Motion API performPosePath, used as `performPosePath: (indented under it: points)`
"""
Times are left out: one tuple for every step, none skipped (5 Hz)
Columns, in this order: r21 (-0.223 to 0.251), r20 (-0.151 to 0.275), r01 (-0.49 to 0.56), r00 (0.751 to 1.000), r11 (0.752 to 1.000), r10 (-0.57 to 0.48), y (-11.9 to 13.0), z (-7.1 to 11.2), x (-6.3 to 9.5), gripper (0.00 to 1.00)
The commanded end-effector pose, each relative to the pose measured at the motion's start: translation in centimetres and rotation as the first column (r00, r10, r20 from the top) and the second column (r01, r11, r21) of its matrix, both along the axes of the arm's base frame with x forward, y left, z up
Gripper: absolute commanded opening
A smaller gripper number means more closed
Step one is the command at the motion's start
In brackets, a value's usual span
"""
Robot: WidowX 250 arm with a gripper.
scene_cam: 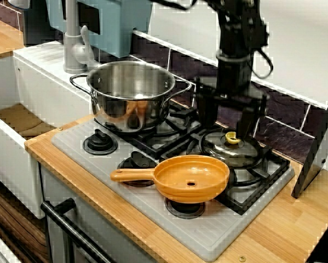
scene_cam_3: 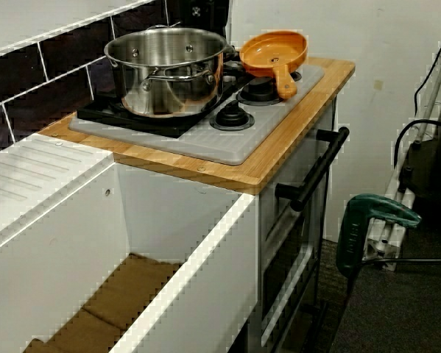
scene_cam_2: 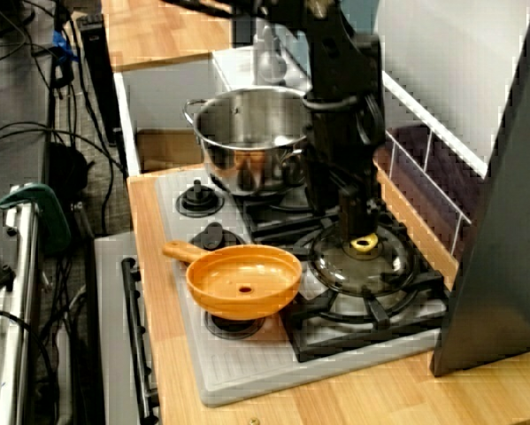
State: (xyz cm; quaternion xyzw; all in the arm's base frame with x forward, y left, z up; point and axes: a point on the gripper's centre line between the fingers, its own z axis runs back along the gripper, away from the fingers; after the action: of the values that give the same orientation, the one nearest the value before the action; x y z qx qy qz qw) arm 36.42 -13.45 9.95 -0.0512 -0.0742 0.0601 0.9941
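we find the end effector [scene_cam: 228, 123] spread above the glass lid [scene_cam: 229, 153]: rigid, slick, breakable, we judge; best hold, its yellow knob [scene_cam: 232, 138].

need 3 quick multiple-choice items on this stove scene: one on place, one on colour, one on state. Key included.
1. Where does the glass lid lie?
A. on the floor
B. on the stove, behind the orange pan
C. in the sink

2. What colour is the lid's knob?
A. red
B. yellow
C. blue

3. How is the steel pot?
A. upright and uncovered
B. tipped on its side
C. covered by a plate

Key:
1 B: the close view of the stove shows the lid flat at the back of the stove, under the end effector.
2 B: the knob is yellow in both views that show it.
3 A: the pot stands on its base with its top open.
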Motion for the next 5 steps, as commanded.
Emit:
performPosePath:
  points:
    - [-0.03, 0.089, 0.186, 0.979, 0.982, -0.183, 0.5, 3.1, -1.5, 1.0]
    - [-0.036, 0.092, 0.321, 0.944, 0.946, -0.317, 0.7, 3.0, -2.3, 1.0]
    - [-0.047, 0.095, 0.445, 0.893, 0.894, -0.44, 0.7, 2.6, -3.2, 1.0]
    - [-0.056, 0.108, 0.526, 0.848, 0.849, -0.519, 0.9, 2.4, -4.1, 1.0]
    - [-0.061, 0.098, 0.572, 0.819, 0.818, -0.566, 0.2, 2.4, -4.9, 1.0]
